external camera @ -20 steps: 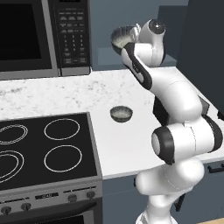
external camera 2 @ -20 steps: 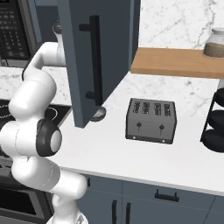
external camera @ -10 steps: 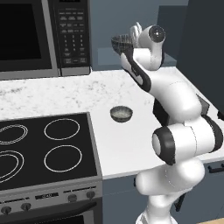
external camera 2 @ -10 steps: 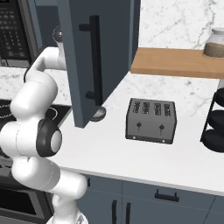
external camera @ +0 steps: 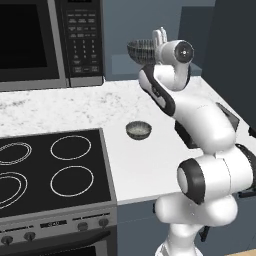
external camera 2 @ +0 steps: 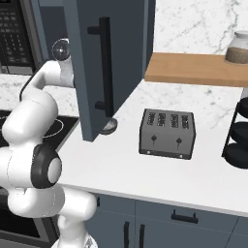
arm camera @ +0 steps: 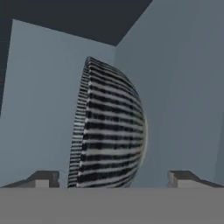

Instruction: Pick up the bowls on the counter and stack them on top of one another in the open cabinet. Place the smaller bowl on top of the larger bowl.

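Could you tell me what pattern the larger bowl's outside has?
Dark grey with pale ribbed stripes, clearest in the hand view.

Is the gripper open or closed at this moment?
Open. In the hand view the two fingertips stand wide apart, with the larger bowl between them and gaps on both sides.

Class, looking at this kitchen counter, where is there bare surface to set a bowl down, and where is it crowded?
Free: the counter between the stovetop and the robot's arm, in front of the smaller bowl; also the strip in front of the toaster. Crowded: under the open cabinet door, and beside the black rack.
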Robot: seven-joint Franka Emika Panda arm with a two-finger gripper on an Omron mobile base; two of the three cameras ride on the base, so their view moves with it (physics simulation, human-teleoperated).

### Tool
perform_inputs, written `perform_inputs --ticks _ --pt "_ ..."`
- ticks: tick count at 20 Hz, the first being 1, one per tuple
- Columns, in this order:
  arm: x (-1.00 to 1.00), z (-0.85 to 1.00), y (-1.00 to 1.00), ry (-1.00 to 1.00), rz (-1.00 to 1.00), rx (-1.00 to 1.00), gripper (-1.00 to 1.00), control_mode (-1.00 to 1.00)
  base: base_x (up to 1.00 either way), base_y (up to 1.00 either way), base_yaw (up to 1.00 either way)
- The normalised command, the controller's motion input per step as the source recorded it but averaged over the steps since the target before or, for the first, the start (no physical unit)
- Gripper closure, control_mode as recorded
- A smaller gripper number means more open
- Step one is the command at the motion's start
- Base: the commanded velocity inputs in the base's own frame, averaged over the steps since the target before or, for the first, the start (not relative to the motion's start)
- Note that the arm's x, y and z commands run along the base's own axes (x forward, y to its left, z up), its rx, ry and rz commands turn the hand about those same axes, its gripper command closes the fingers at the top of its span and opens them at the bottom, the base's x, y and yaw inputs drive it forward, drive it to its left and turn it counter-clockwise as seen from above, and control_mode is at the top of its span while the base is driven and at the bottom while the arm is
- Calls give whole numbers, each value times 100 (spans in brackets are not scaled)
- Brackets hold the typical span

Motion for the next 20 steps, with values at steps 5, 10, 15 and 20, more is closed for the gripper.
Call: perform_inputs --ticks 5,10,15,20 --pt "-100 34 2 2 0 1 -100 -100 0 0 0" --pt "-98 -1 13 6 -2 0 -100 -100 0 0 0" --pt "-82 -39 26 8 -14 1 -100 -100 0 0 0" --pt "-53 -62 25 0 -35 22 -100 -100 0 0 0"
